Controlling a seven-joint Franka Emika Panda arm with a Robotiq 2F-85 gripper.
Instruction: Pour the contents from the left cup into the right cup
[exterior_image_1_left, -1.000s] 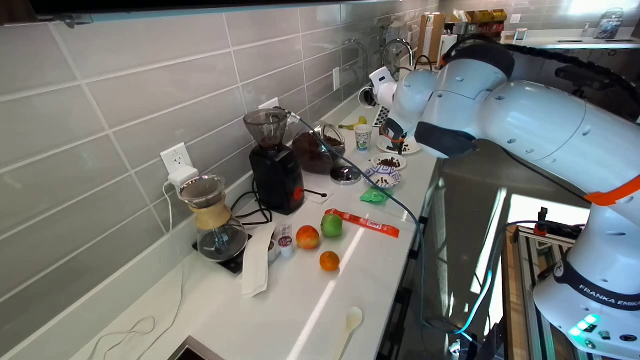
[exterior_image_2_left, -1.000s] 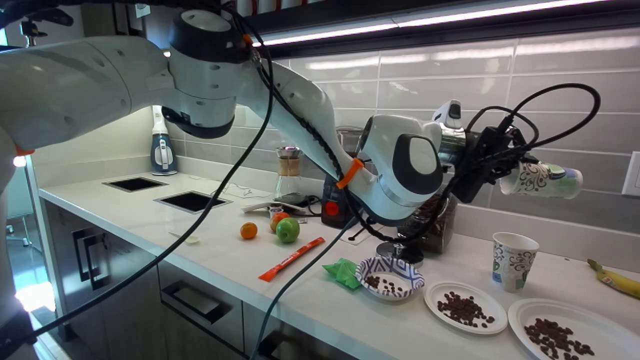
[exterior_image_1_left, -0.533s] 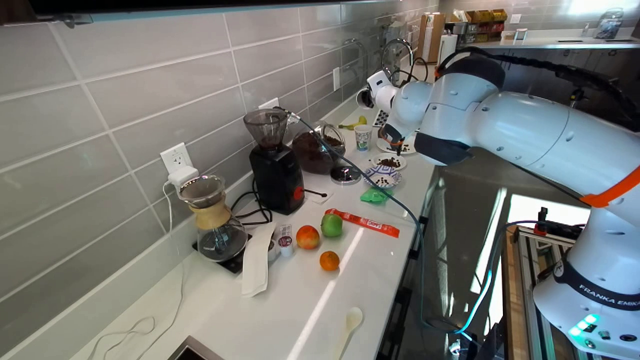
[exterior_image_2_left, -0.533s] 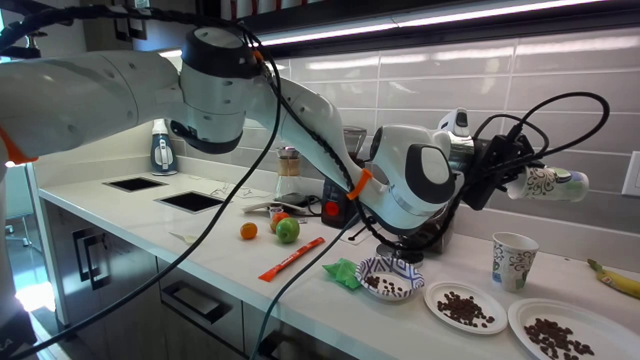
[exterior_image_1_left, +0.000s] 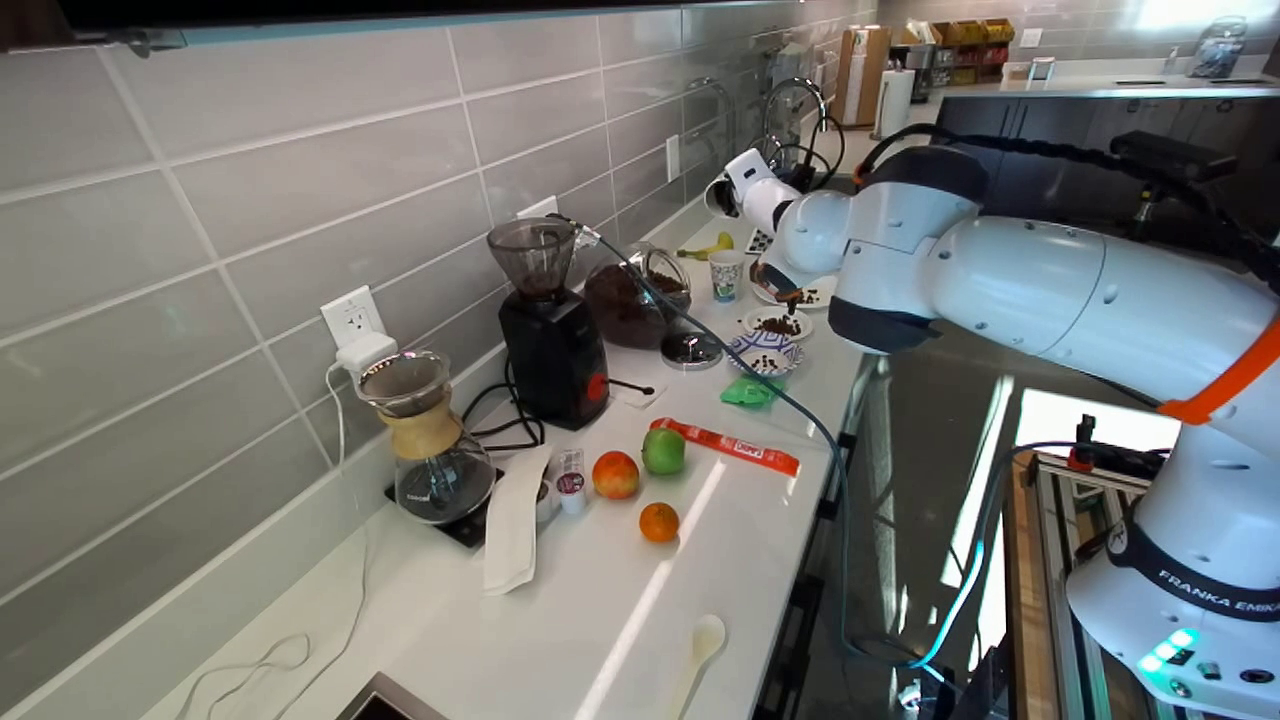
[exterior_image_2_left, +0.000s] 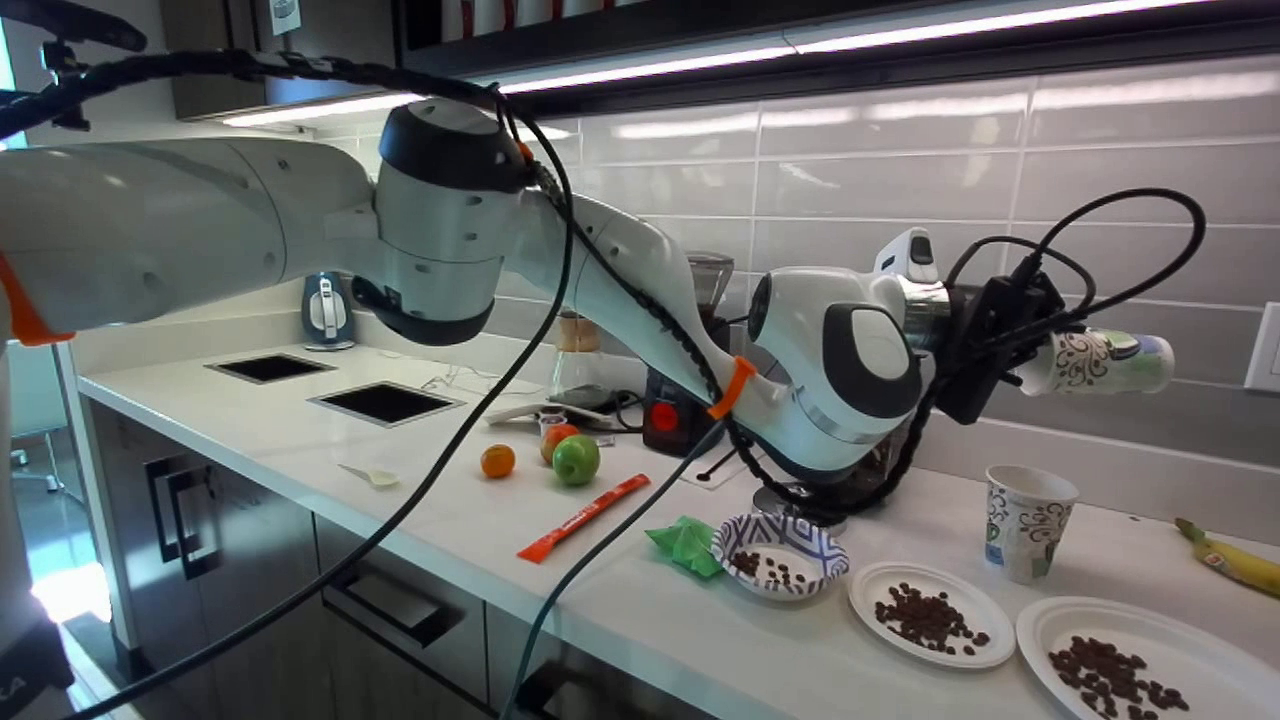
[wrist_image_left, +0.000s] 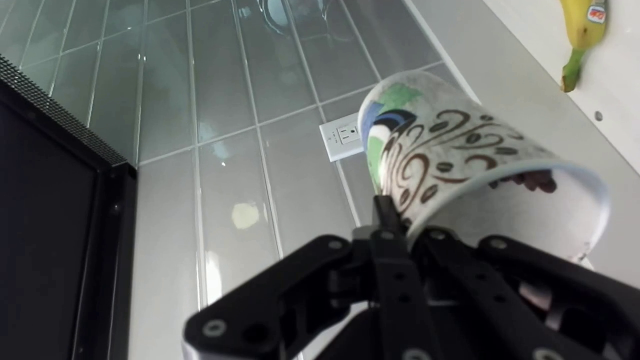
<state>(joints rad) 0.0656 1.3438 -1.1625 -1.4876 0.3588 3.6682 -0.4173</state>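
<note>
- Elbow (exterior_image_2_left: 440, 222) has dropped since the earlier frame; held cup (exterior_image_2_left: 1100, 362) barely shifted.
- Tool (wrist_image_left: 407, 222) clamps that cup across its rim.
- It holds brown bits (wrist_image_left: 537, 181) and lies sideways in the air, higher than the standing cup (exterior_image_2_left: 1028, 528) near the back edge of the counter (exterior_image_2_left: 250, 420).
- Likely thin paper, light, easily crushed: pinch gently, at the stiffer lip.

glare on the tiles (exterior_image_2_left: 885, 185) below a bright strip light (exterior_image_2_left: 960, 28) (pale streak across the counter (exterior_image_1_left: 540, 650))

A grey tiled wall (exterior_image_2_left: 900, 170) backs the white counter (exterior_image_1_left: 590, 610) above dark, perhaps wood-grained cabinets (exterior_image_2_left: 260, 540).
</note>
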